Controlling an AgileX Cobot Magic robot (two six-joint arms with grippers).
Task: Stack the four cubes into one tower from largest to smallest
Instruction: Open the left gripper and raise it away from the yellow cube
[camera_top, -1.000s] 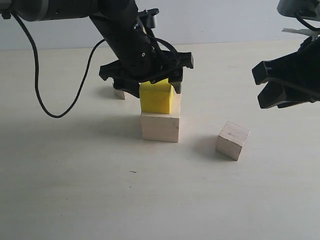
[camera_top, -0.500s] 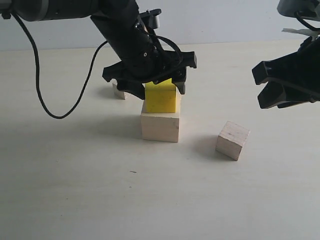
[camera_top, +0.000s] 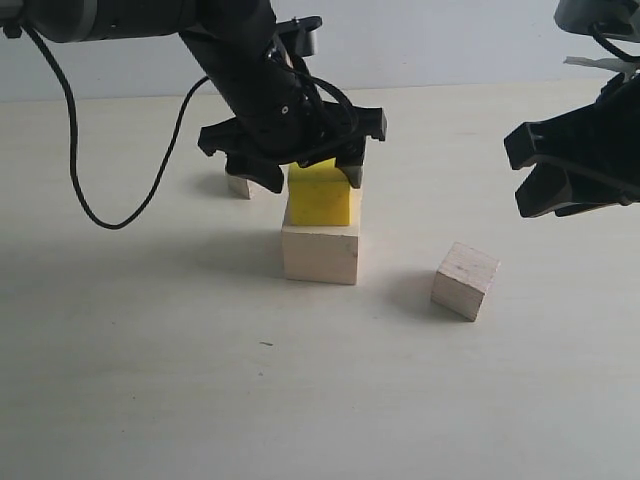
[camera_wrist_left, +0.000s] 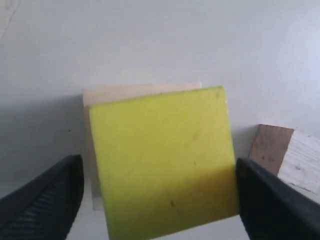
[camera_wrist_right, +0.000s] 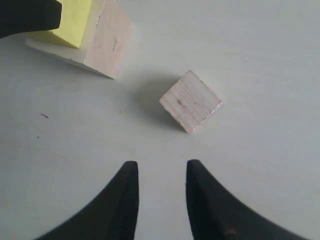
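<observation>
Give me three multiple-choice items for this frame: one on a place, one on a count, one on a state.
1. Where does the yellow cube sit?
A) inside a box
B) on the large wood cube
C) lifted clear in the air

2. How many cubes are stacked now?
A) four
B) three
C) two

3. How is the right end effector?
A) open, holding nothing
B) shut on a cube
C) out of view

Answers:
1 B, its underside rests on the large wood cube's top.
2 C, only yellow sits on large wood, and the small wood cube lies loose on the table.
3 A, the right wrist view shows a bare gap between its fingers.
</observation>
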